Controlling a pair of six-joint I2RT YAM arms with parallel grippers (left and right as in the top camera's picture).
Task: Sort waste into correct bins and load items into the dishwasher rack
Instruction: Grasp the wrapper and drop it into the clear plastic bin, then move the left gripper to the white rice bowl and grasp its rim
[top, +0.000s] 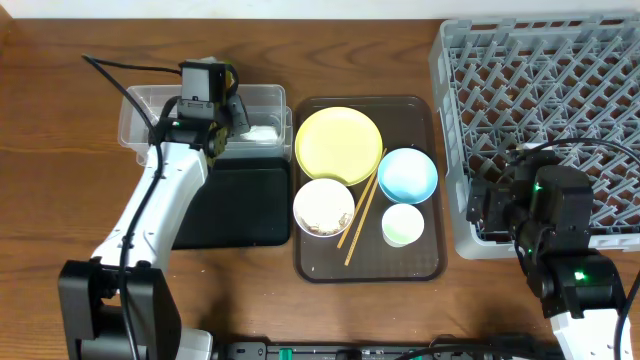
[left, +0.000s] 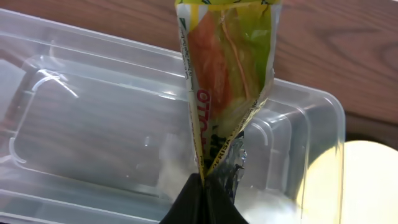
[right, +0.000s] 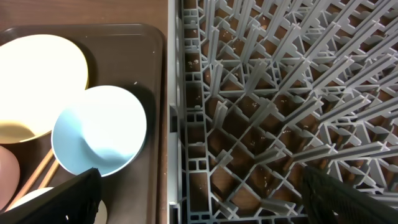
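My left gripper (left: 202, 200) is shut on the bottom edge of the green-yellow-orange wrapper (left: 227, 68) and holds it over the clear tub (left: 93, 118). In the overhead view the left gripper (top: 222, 112) is above the tub (top: 140, 105), with the black tray-bin (top: 240, 205) just in front. My right gripper (right: 199, 193) is open and empty over the front left edge of the grey dishwasher rack (right: 261, 93), also seen from overhead (top: 490, 205). The yellow plate (top: 338, 143), blue bowl (top: 407, 173), white bowl (top: 323, 205), pale cup (top: 402, 224) and chopsticks (top: 362, 208) lie on the brown tray (top: 430, 265).
The rack (top: 540, 80) fills the right side of the table. The brown tray sits between the bins and the rack, close to both. The white bowl's inside looks speckled. Cables run at the table's front edge.
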